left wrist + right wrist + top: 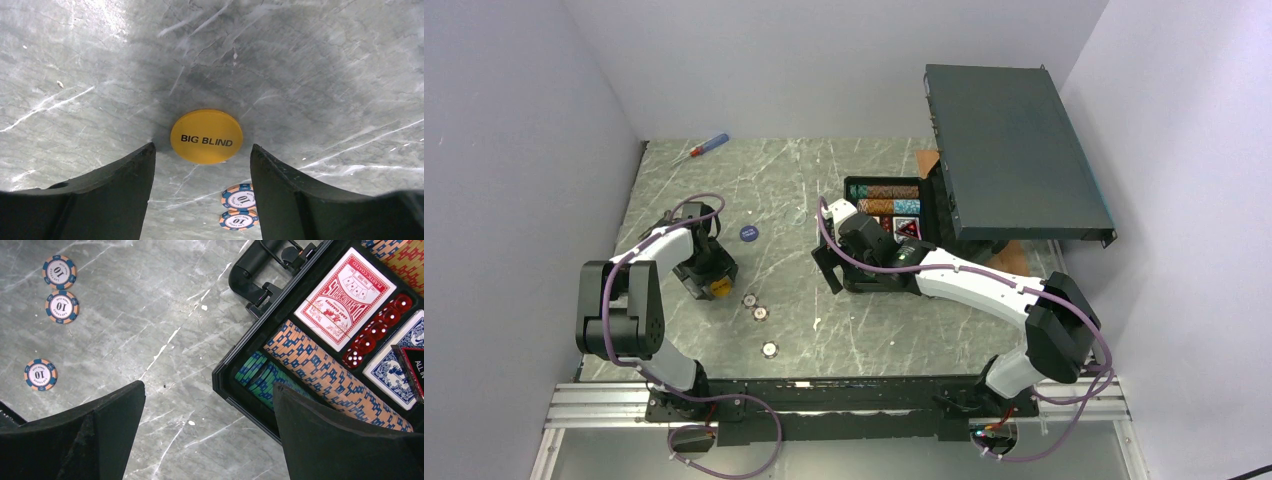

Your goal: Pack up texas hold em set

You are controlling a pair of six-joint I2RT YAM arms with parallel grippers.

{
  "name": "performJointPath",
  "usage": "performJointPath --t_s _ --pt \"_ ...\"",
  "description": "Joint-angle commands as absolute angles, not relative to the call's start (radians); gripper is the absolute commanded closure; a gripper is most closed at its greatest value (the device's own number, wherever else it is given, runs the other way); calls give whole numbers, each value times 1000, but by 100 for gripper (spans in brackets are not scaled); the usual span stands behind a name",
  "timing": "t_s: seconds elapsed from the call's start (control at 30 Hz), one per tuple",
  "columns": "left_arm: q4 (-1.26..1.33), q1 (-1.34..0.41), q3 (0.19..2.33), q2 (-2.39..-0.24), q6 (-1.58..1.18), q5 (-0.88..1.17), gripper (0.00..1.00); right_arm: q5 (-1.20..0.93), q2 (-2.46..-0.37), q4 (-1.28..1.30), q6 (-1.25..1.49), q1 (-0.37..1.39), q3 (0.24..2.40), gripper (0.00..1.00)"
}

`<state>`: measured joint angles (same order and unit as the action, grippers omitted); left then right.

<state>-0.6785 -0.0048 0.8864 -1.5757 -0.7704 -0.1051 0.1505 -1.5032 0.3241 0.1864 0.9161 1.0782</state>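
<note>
Firstly, nearest the arm bases, three loose chips (760, 312) lie flat on the bench (884, 330), well apart from the case and so not yet packed. Just beyond them the left gripper (202, 150) points straight down over the yellow BIG BLIND button (206, 136). Its jaws are spread and stand one on each side of the disc. A sliver of bench shows between each finger and the button's edge, so nothing is pinched. Judgement: this straddle sets up an edge-to-edge pick, the only purchase a thin flat disc offers. How close the fingertips sit to the bench surface cannot be told from the wrist view. A round blue button (748, 233) lies flat a little farther out, on its own.

To the right, the right gripper (207, 386) hangs with jaws spread wide and empty above the corner of the case (222, 382) near its handle. One finger is over bare bench and the other over the chip rows. Judgement: it waits at the case's edge and is not reaching for any piece.

The case lies open. It already holds rows of striped chips (325, 372), a red deck (345, 297), red dice (377, 330) and a blue deck (392, 360), each in its own slot.

Farthest out, the large rack box (1014, 150) stands tilted just beside and behind the case. A screwdriver (707, 147) lies at the back left. Neither belongs to the set.
</note>
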Motion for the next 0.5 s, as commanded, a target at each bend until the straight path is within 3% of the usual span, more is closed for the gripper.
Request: performJointPath --t_s 0.0,0.47 --pt "-644 -1 874 -1591 -766 -129 27 168 -1473 279 176 916 1084 1" --pt "-702 -2 918 -1651 -769 -159 33 169 -1480 277 184 917 1086 1"
